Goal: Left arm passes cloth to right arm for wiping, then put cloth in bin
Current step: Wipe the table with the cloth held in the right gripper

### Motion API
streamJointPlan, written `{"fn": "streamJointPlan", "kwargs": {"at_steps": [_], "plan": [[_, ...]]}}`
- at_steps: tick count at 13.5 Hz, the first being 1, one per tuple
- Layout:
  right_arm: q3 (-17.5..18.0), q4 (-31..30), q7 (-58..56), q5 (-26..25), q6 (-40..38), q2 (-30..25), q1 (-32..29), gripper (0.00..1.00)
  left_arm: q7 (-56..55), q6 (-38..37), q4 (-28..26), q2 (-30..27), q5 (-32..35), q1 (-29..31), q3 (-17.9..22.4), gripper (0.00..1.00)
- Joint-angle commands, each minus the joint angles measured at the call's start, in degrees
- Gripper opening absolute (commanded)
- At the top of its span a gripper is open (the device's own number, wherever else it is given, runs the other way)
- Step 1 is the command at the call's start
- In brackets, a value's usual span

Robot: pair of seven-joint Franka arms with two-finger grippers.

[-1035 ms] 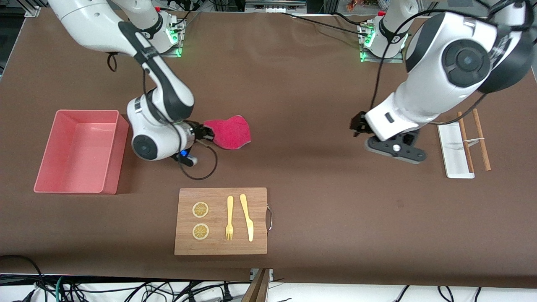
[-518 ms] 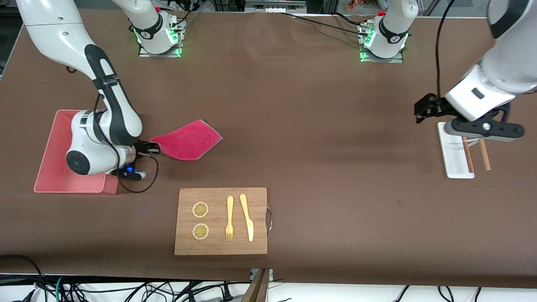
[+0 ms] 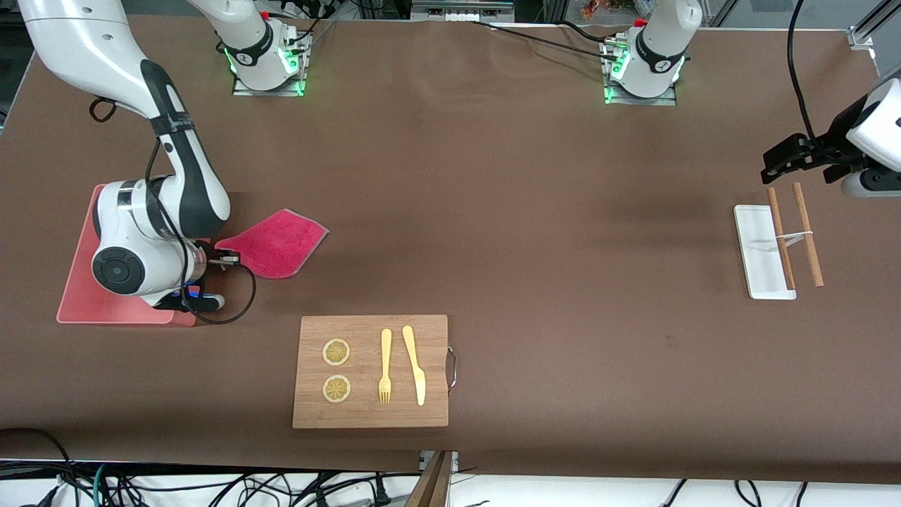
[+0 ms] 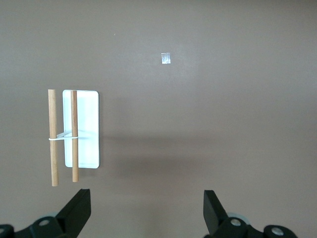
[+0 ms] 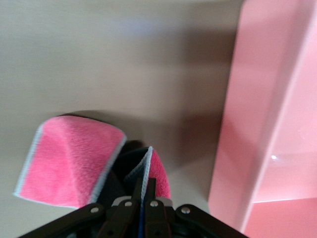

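The magenta-pink cloth (image 3: 276,242) hangs from my right gripper (image 3: 224,259), which is shut on one of its edges just beside the wall of the bin that faces the left arm's end. The right wrist view shows the cloth (image 5: 69,166) pinched between the closed fingers, with the bin wall (image 5: 252,114) close beside it. The salmon-pink bin (image 3: 79,299) is mostly covered by the right arm's wrist. My left gripper (image 3: 778,160) is open and empty, up over the table near the white tray at the left arm's end; its fingertips (image 4: 79,206) stand wide apart.
A white tray (image 3: 753,243) with two wooden sticks (image 3: 808,236) across it lies at the left arm's end. A wooden cutting board (image 3: 371,415) with two lemon slices, a yellow fork and a knife lies nearer the front camera.
My right gripper carried the cloth from mid-table toward the bin and now hovers at its edge. My left arm pulled back toward its own end of the table, over the sticks.
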Motion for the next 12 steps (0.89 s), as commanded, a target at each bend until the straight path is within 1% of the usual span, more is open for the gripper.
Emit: {"fn": "streamJointPlan", "kwargs": {"at_steps": [1,3,6,10,12], "plan": [[4.12,0.09,8.8,-1.41,0.06,0.26,0.62,0.0,0.33,1.36,-1.06,-0.58,-0.73,-0.03,-0.57,1.0],[7.46,-0.09,16.18,-1.41,1.73,1.22,1.06,0.0,-0.02,1.1,-1.23,-0.66,-0.81,-0.12,-0.83,1.0],[10.9,0.0,25.95,-1.32,6.38,2.8,1.94,0.0,-0.11,1.1,-1.23,-0.75,-0.9,-0.38,-0.92,1.0],[16.25,0.17,40.0,-1.41,12.18,4.47,3.17,0.0,-0.11,1.28,-1.05,-0.84,-0.55,-0.47,-2.76,1.0],[18.72,0.35,46.42,-0.8,15.17,5.18,3.96,0.0,-0.11,1.28,-1.05,-0.84,-0.55,-0.47,-2.77,1.0]]}}
